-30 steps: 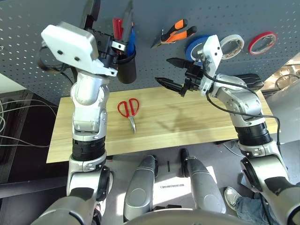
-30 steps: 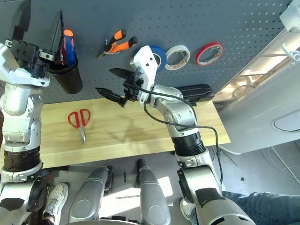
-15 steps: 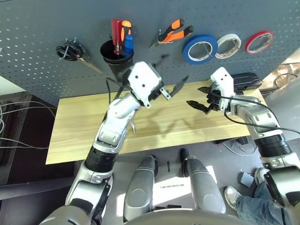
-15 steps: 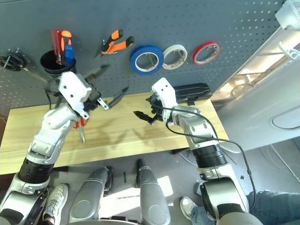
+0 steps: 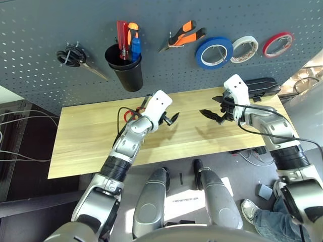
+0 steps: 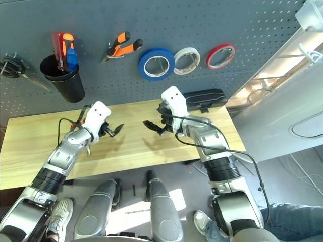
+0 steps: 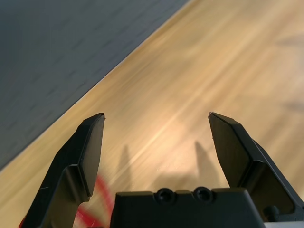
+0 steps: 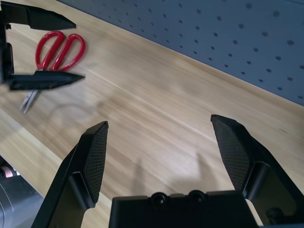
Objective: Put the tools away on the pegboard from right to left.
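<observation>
- Scissors (image 8: 59, 47), red-handled, lie flat on the wooden worktop (image 5: 212, 138), the one tool not yet on the pegboard (image 5: 202, 75); they sit just in front of the board, below and slightly right of its black cup (image 5: 124, 70).
- Left gripper (image 5: 169, 120) now hangs low over the worktop right beside the scissors, fingers spread wide and empty. A second ago it was raised at the cup on the pegboard; it has since swung down and forward, so my reading is that the cup drop-off is finished and the scissors are next.
- On the pegboard itself, running rightward from the cup: the slim blue-handled screwdriver (image 5: 136, 46) stands in the cup with a red and an orange one, then the orange-and-black pliers (image 5: 185, 34) on a hook, then the blue tape roll (image 5: 214, 52).
- Right gripper (image 5: 211, 114), spread and holding nothing, hovers over the worktop further right of the scissors; it has dropped away from the blue tape roll and settled.
- Far left of the cup, a black-handled pair of scissors already hangs on a hook (image 5: 70, 54).
</observation>
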